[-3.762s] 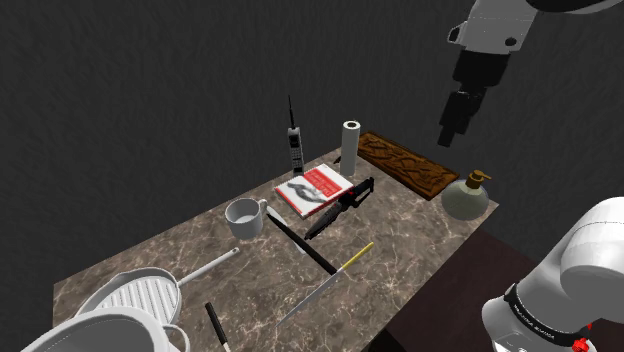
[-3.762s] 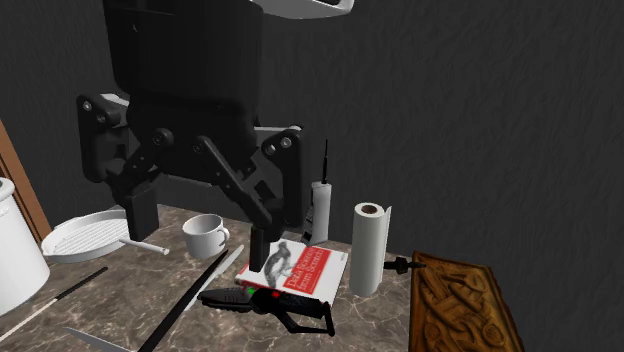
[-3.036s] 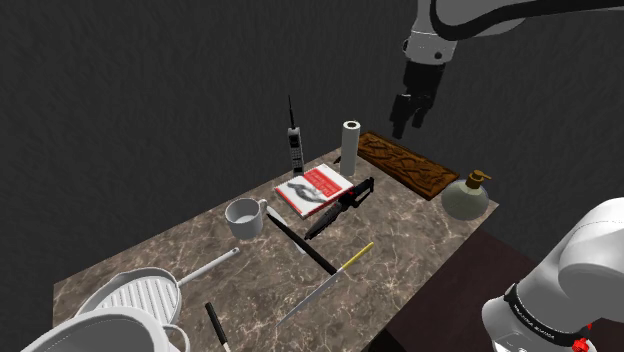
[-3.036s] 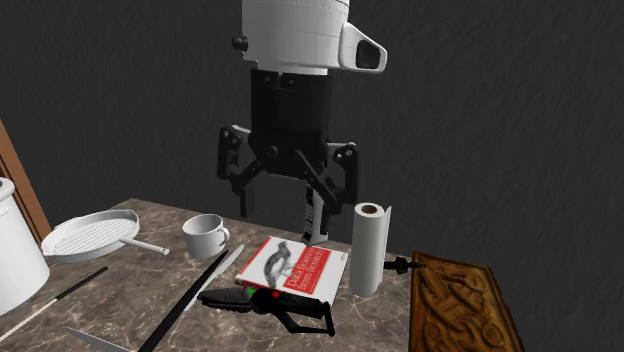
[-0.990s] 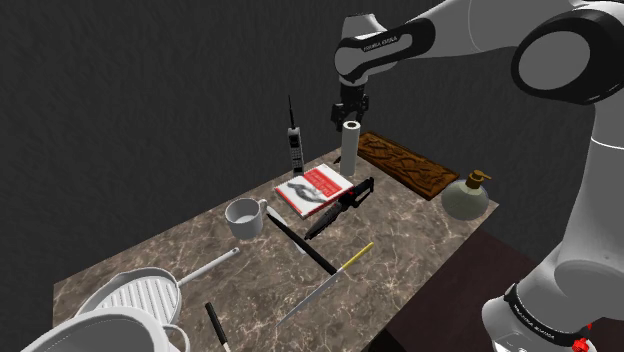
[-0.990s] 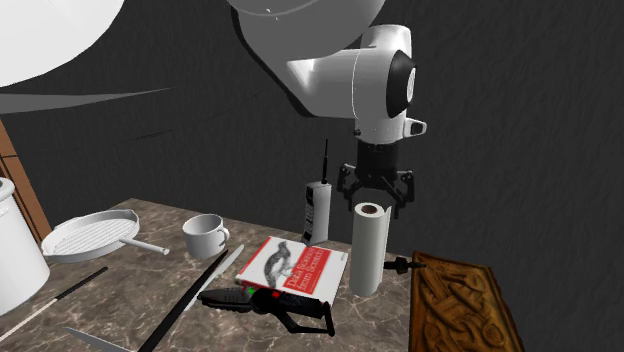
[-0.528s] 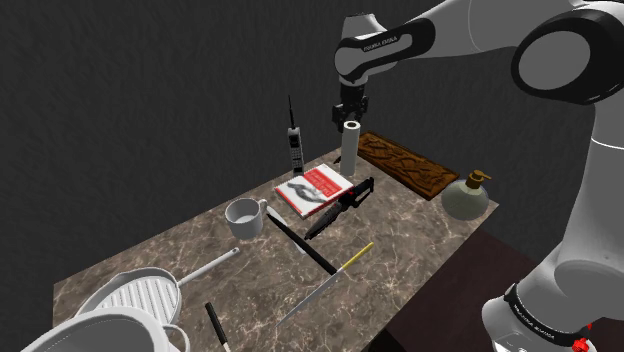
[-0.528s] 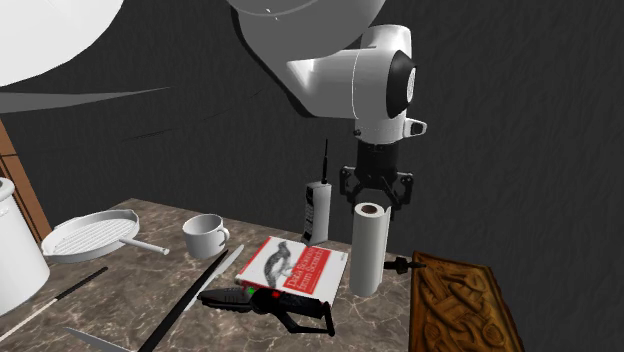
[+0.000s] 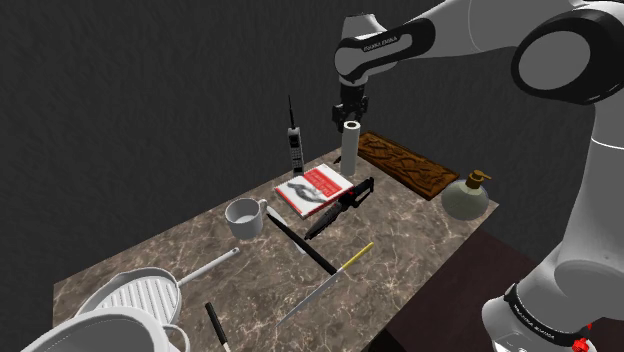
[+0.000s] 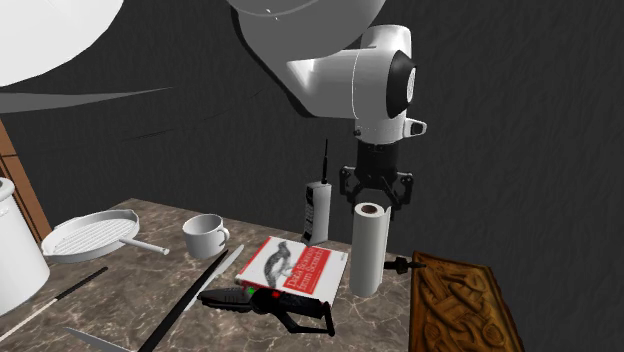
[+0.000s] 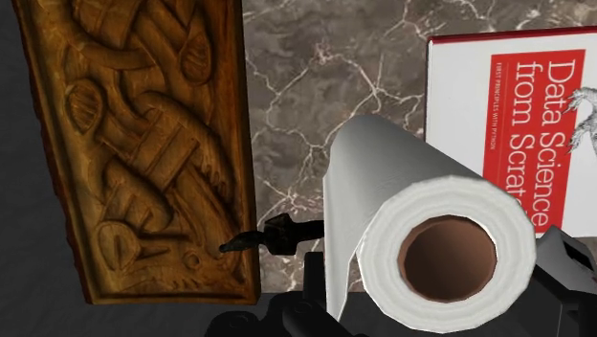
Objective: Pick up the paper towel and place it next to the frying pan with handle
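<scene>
The pincer [image 10: 377, 199] stands spread, holding nothing, its fingers flanking the top of the upright paper towel [image 10: 366, 255] directly beneath; a carved wooden board [image 11: 143, 144] lies beside on the worktop [image 11: 306, 105].

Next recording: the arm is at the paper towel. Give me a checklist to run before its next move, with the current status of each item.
1. Paper towel stands upright on the table: ok.
2. Hand sits over the paper towel's top, one finger on each side: ok.
3. Fingers stand apart, ready to close: ok.
4. Fingers low enough on the paper towel for a firm grip: cannot tell.
5. Book and carved board flank the paper towel's base but leave its top free: ok.
6. Bare marble shows beside the frying pan for the drop: ok.
</scene>
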Robot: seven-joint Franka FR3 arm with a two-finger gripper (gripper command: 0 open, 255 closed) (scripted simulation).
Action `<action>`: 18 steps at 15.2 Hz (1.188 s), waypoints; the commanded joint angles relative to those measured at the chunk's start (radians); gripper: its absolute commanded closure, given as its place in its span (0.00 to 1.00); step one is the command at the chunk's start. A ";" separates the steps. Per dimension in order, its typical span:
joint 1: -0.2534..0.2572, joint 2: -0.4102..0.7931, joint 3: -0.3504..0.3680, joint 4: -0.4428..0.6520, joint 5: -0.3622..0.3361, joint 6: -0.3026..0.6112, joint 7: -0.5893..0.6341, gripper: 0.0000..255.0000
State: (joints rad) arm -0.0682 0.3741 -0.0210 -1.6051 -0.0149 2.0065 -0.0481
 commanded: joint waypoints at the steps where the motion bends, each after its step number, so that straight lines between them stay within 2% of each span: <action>1: 0.000 -0.003 0.000 0.008 0.000 -0.012 0.000 1.00; 18: 0.000 -0.028 0.000 0.202 0.000 -0.230 -0.004 1.00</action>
State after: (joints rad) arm -0.0687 0.3473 -0.0216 -1.4138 -0.0144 1.7887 -0.0523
